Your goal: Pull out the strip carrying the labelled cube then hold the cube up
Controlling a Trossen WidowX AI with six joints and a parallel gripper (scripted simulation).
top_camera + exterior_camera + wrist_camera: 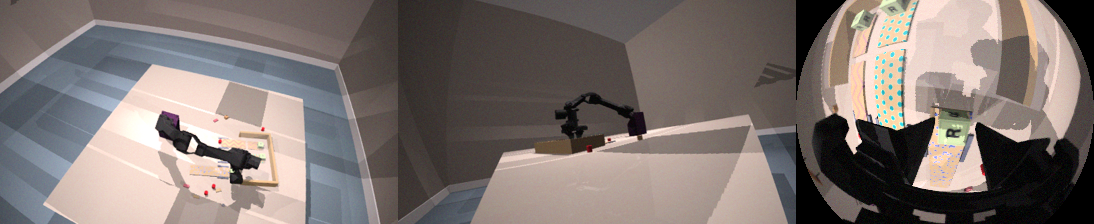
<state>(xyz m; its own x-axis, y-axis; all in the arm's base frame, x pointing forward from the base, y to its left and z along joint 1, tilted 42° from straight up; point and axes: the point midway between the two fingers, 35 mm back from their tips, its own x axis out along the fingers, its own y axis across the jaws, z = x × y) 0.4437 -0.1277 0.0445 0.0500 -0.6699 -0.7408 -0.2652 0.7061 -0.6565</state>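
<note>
The blue-speckled strip (202, 169) (941, 172) reaches out of the wooden frame's open side and shows no gap where visible. A green cube lettered R (954, 132) stands on its inner end. My gripper (956, 123) (575, 136) is partly open, with its fingertips either side of this cube; contact is not visible. The teal-dotted strip (890, 85) has a gap across it, with a green cube (262, 156) (893, 6) on its far piece. The zigzag strip (233, 144) (858, 92) is also split, with a green cube (260, 145) (862, 20) at its far end.
The wooden frame (274, 158) (553, 148) surrounds the far strip ends on three sides. Blue-grey rails (967, 147) flank the strips. A red piece (220, 141) lies at the zigzag strip's near end. Red cylinders (213, 185) and small scraps lie beside the speckled strip.
</note>
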